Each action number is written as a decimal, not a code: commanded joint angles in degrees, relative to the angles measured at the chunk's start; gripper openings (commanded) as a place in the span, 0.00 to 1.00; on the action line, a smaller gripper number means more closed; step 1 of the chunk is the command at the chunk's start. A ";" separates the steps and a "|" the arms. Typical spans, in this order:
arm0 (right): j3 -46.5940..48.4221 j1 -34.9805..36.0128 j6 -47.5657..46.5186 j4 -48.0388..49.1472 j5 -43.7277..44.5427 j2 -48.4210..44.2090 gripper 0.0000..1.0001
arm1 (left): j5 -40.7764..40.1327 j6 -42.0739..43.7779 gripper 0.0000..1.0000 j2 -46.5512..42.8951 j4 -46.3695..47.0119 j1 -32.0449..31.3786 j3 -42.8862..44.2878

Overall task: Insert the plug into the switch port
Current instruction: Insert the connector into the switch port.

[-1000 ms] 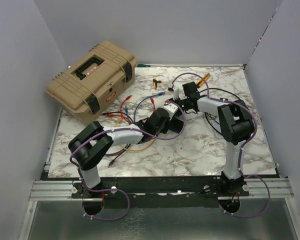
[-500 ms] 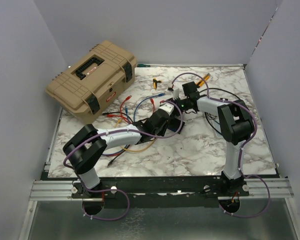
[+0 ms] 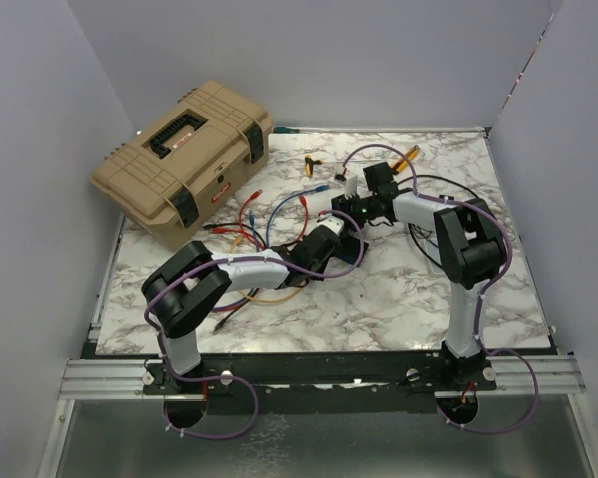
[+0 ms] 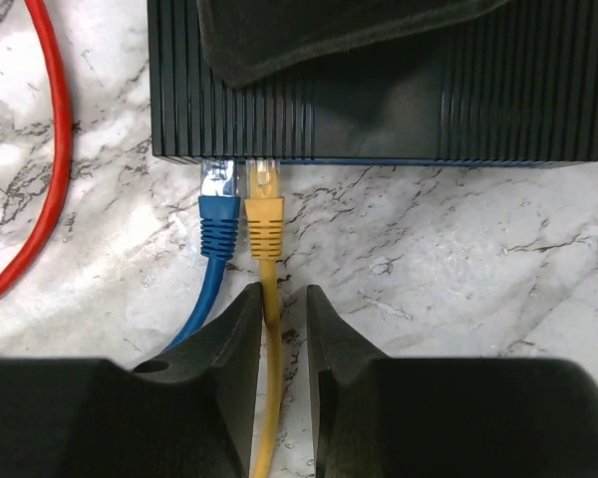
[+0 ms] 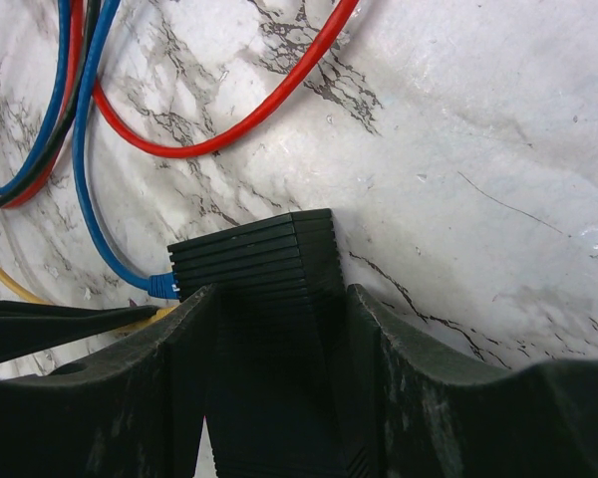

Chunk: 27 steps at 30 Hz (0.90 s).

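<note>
In the left wrist view, the left tool (image 4: 284, 294) is pointing at the near edge of the switch box (image 4: 399, 119), a dark ribbed box lying on the marble tabletop (image 4: 458, 259). Its fingers (image 4: 241, 329) are standing narrow, with the yellow cable (image 4: 266, 418) running between them. The cable is leaning on one finger, and a sliver of gap is showing beside the other. The yellow plug (image 4: 265, 214) is sitting at that edge of the switch box with its clear tip going into the box. It is just beside the blue plug (image 4: 217, 214), and how deep it is seated cannot be told. A red cable (image 4: 55, 149) is curving past, off to the side of the switch box.

In the right wrist view, the right tool (image 5: 279, 299) is holding the switch box, with one finger pressing on each side. The blue plug is showing at a far corner of the switch box, and loose cables are looping beyond it.

In the top view, both tools are meeting at the switch box. A tan toolbox (image 3: 184, 159) is sitting well apart from the switch box, off to its far left.
</note>
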 commanded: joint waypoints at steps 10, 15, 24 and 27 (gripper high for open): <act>-2.94 0.78 -0.31 -8.78 2.68 3.32 0.55 | -1.22 -0.13 0.02 3.72 0.11 0.97 0.81; -2.68 0.77 -0.39 -9.58 0.05 3.81 0.54 | -1.34 1.50 0.00 3.59 2.89 2.11 2.00; -2.57 0.84 -1.06 -10.77 -9.11 3.84 0.54 | -2.40 1.55 0.00 4.39 11.41 3.55 5.46; -2.33 0.93 -2.25 -11.54 -12.92 3.93 0.53 | -2.15 2.65 0.00 5.32 14.85 3.75 7.09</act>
